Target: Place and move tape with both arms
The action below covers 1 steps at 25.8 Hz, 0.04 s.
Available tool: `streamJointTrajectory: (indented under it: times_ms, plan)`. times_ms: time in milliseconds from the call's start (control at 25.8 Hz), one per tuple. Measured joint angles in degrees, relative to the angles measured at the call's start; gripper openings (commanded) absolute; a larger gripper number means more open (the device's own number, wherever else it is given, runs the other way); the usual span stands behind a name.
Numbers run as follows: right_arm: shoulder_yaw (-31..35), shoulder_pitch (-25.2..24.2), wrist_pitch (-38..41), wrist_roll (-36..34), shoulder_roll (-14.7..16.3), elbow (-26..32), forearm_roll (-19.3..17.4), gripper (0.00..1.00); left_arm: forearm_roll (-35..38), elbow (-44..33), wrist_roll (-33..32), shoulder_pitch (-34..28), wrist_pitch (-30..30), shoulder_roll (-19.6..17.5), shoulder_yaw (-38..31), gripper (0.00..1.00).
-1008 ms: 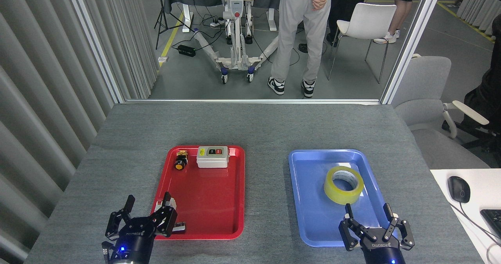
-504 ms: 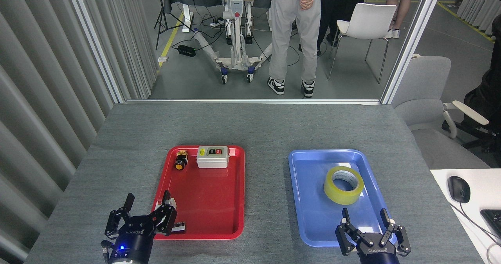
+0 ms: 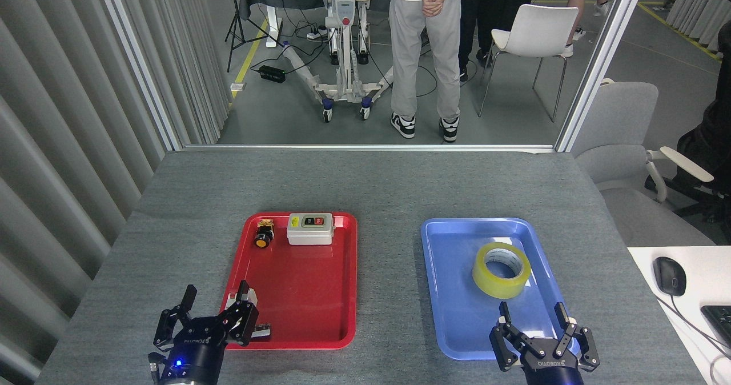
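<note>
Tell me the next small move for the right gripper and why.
Probably reach the right gripper forward and down over the tape. The roll lies flat and free in the blue tray, just ahead of that gripper, whose fingers are spread and hold nothing. The left gripper is over by the red tray, far from the roll.

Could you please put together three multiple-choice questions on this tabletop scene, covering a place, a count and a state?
1. Where is the tape?
A. in the red tray
B. in the blue tray
C. on the bare table

2. How many trays are on the table?
A. one
B. two
C. three

3. What is the right gripper doing?
A. open, empty
B. shut on the tape
C. holding the switch box

Answers:
1 B: the roll lies inside the blue tray.
2 B: only that one and the red tray.
3 A: its fingers are spread, nearer than the roll, apart from it.
</note>
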State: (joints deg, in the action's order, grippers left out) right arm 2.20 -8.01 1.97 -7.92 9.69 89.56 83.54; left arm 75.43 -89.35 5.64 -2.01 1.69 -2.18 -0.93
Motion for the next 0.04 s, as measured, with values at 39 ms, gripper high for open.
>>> streamJointTrajectory:
  times_ms: [39]
  plan:
    - [0.0,0.0,0.0,0.0,0.0,0.0,0.0,1.0,0.0,0.1,0.0,0.0,0.0,0.0,0.0,1.0]
